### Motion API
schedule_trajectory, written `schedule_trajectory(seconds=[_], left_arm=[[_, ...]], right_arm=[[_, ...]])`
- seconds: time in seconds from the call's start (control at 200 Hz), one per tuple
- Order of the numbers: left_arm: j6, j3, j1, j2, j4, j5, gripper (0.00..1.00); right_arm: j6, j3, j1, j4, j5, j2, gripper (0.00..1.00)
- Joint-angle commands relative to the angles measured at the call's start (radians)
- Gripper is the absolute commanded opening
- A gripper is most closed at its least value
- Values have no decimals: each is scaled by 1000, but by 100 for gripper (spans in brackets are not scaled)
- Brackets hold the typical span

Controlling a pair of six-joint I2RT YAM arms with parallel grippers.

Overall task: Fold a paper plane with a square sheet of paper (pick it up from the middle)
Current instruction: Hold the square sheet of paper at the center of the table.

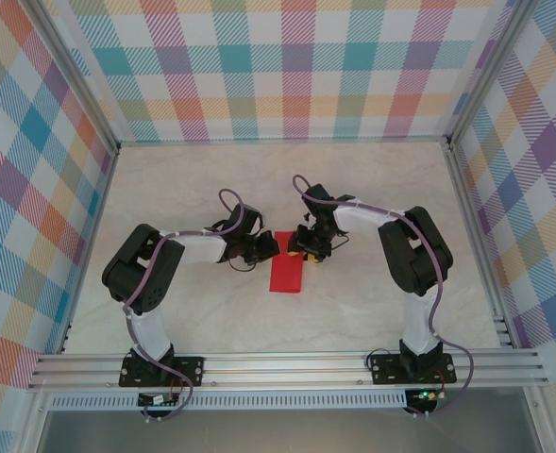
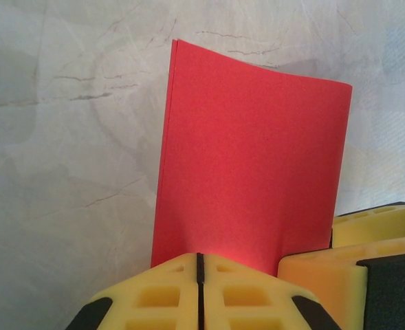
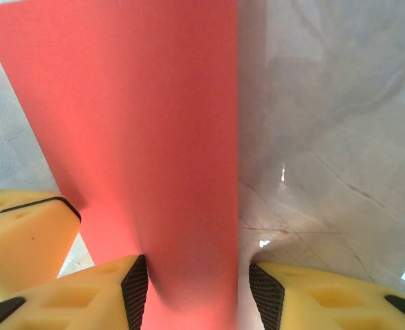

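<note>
Plainly, the risks gather where the arms meet. Nearest us, the square sheet of paper (image 1: 287, 276) is doubled into a narrow strip, and its near end appears to rest free on the table (image 1: 193, 189) between the two arms. Farther along, the left gripper (image 2: 199, 292) is at the strip's left side with its fingers pressed together and no gap. We cannot tell whether a layer is caught between them or merely pinned beneath. Just beside it, the right gripper (image 3: 199, 299) stands open, with one finger over the red strip, the other just beyond its right edge, and no firm hold that we can see.

The two grippers nearly touch, so we judge a knock likely if either shifts sideways. In the left wrist view one short edge of the strip bows, and two layers show along a long edge. We expect any drag by the closed fingers to skew those layers and spoil the crease. A hard squeeze from the open gripper could crumple such thin paper.
</note>
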Motion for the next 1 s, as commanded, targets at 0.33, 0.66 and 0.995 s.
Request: schedule_trajectory(seconds=[0.33,0.66,0.995], left_arm=[[24,0,-16,26,-60,-41,5],[41,-7,-16,36,-90,-65,4],[44,-2,-16,46,-99,-66,4]], right_arm=[[-6,-44,25,56,92,28,52],[13,-98,24,132,99,-162,57],[-5,-191,26,309,-57,-227,35]])
